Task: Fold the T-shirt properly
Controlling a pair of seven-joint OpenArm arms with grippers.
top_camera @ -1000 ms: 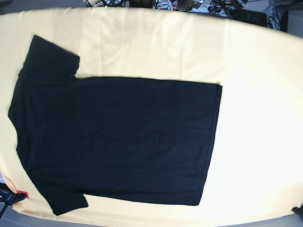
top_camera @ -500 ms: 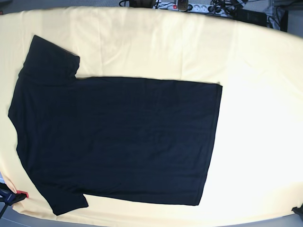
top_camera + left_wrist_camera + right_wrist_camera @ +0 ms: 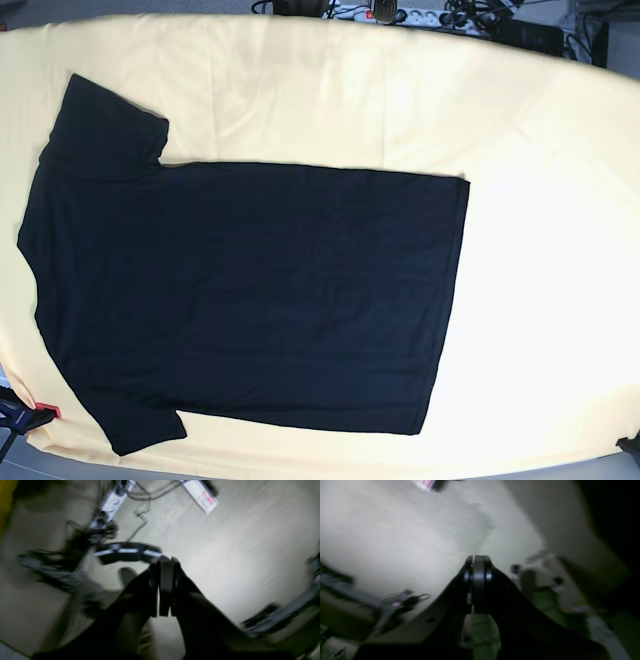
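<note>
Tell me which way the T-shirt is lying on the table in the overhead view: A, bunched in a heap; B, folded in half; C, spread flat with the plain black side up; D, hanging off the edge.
C: the T-shirt lies spread flat on the yellow tablecloth, both sleeves out, plain black, no print visible.

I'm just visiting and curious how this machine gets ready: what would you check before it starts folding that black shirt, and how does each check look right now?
1. T-shirt spread flat on the yellow tablecloth, plain side up: ok.
2. Both sleeves laid out, none tucked under: ok.
3. Hem edge straight, toward the base view's right: ok.
4. Left claw empty: ok. Its jaws are pressed together, so it must open before grasping: not ok.
5. Right claw likewise shut and empty: not ok for grasping.
6. Claws over the shirt: not ok. Both wrist views are blurred and show floor and cables; no arm appears in the base view.
</note>
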